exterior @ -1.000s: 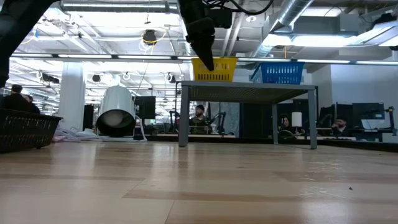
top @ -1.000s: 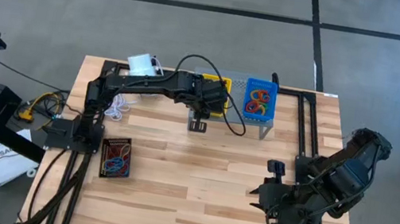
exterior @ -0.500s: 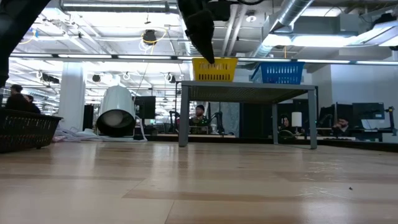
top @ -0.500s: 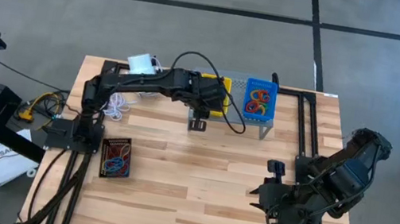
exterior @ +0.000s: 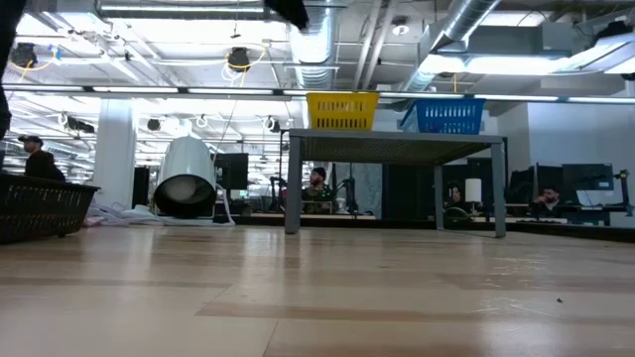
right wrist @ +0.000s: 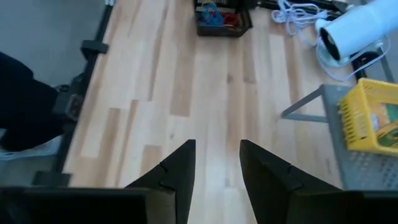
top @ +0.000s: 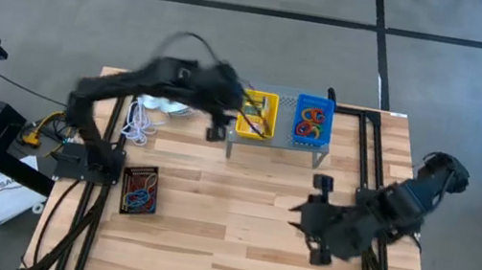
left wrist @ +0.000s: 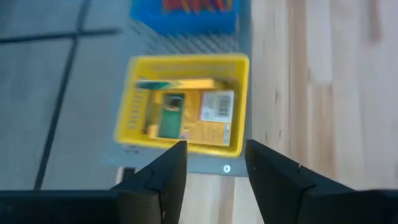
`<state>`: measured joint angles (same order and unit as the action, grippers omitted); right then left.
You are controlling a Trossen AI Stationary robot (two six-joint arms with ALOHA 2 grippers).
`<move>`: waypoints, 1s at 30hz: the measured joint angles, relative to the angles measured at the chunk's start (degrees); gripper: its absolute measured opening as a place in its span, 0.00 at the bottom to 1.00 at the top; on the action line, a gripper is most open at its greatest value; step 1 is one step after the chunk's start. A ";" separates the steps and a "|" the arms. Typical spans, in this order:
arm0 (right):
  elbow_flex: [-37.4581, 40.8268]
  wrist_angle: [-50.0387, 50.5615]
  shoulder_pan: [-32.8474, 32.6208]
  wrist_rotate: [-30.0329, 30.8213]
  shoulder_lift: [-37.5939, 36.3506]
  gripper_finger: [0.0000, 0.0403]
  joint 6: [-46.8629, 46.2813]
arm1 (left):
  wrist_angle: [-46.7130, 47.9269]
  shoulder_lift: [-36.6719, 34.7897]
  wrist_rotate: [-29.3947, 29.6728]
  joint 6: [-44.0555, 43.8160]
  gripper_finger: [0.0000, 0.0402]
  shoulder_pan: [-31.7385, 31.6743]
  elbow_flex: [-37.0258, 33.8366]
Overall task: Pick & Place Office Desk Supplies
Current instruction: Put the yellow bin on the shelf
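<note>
Your left gripper (left wrist: pixel 214 165) hangs open and empty above the yellow basket (left wrist: pixel 134 106); its wrist view shows the crayon boxes (left wrist: pixel 186 117) lying inside. Your right gripper (right wrist: pixel 216 163), also parted and empty, hovers over bare table (top: pixel 234 241).

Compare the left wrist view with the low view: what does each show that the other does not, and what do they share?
Only the left wrist view shows the crayon box lying inside the yellow basket, the rubber bands in the blue basket, and the empty left gripper with its fingers apart. Only the low view shows the white cylinder standing on the table, the black basket at the table's edge, and the shelf legs. Both show the yellow and blue baskets sitting side by side on the grey shelf.
</note>
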<state>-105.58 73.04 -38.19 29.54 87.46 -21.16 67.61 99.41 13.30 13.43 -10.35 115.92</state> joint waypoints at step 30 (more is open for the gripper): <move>-25.82 -24.96 48.78 -38.67 27.92 0.01 15.83 | -52.62 -65.17 -3.15 -12.07 0.28 7.53 -71.91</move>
<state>-131.40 48.07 10.60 -9.13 115.38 -5.33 14.99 34.24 10.15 1.37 -2.82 44.00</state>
